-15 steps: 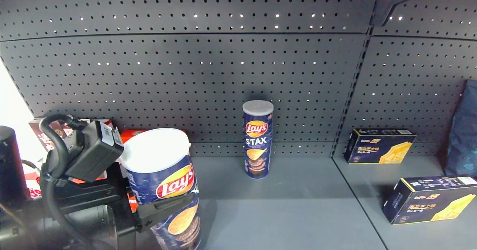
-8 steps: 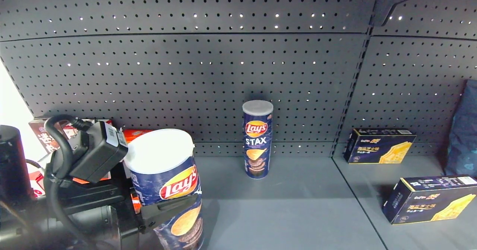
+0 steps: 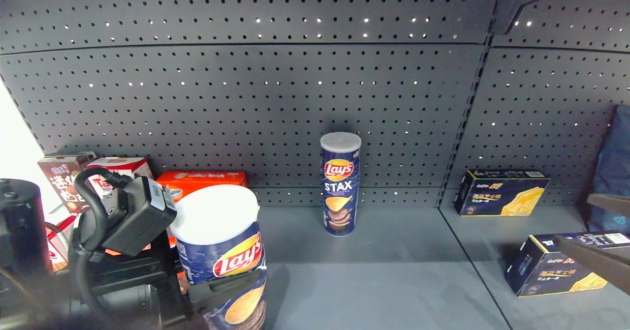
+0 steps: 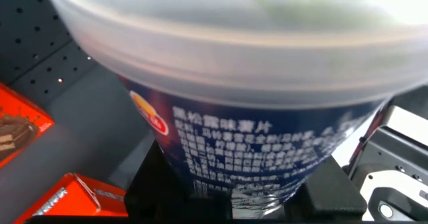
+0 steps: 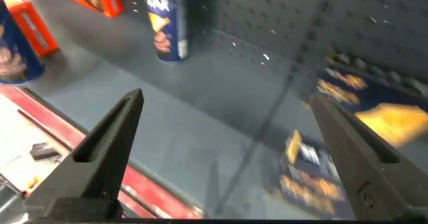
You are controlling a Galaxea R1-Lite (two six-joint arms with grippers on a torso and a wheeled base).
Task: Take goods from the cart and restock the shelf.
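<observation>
The left claw (image 3: 221, 282) pinches a blue, white-lidded chips can (image 3: 216, 236), upright over the shelf (image 3: 393, 281) front. An orange box (image 3: 202, 178) sits just behind it at twelve o'clock. A second can (image 3: 340, 185) stands at two o'clock. The right claw (image 5: 227, 103) is spread near dark boxes (image 3: 499, 192).

I have a dark blue cylindrical chip can with a white plastic lid (image 3: 219, 241) clamped in my left tool (image 3: 216, 285), one finger crossing its printed front below the red-and-yellow logo. It sits roughly upright at the near left of the dark grey metal shelf (image 3: 384, 281). A second dark blue chip can with a grey lid (image 3: 339, 185) stands upright mid-shelf, just before the perforated back panel (image 3: 246, 99), well apart from the held one.
</observation>
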